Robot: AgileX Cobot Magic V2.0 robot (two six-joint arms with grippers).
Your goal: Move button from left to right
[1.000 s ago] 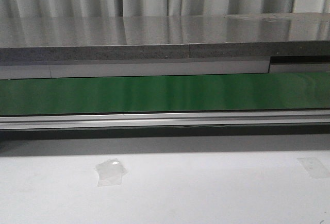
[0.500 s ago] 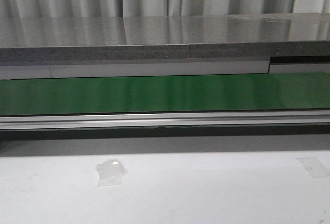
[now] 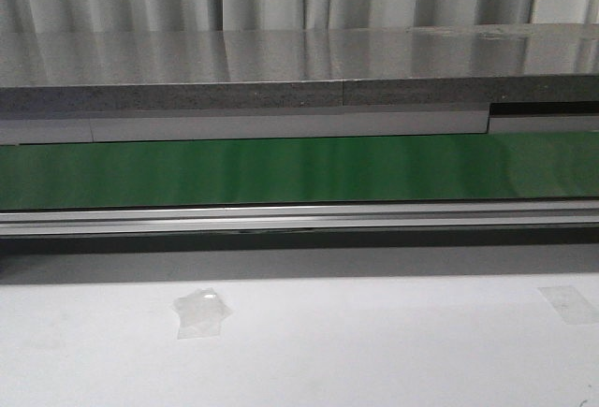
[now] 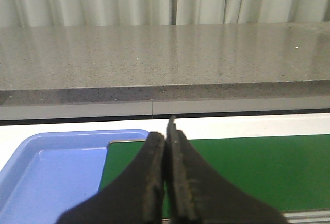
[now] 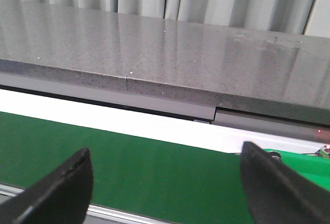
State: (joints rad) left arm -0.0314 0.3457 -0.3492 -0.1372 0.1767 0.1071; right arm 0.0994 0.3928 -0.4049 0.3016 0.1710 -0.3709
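Observation:
The button is out of view in every frame. My left gripper is shut with nothing between its black fingers; it hangs over the left end of the green belt, beside a blue tray. My right gripper is open and empty, its two black fingertips wide apart above the green belt. Neither gripper shows in the front view.
A green conveyor belt runs across the front view, with a metal rail in front and a grey stone ledge behind. Clear tape patches lie on the white table. A small red-lit part sits at the belt's right end.
A dark object at the top right corner of the front view a few seconds ago has gone out of view. My right gripper has moved sideways and turned; nothing else has moved.

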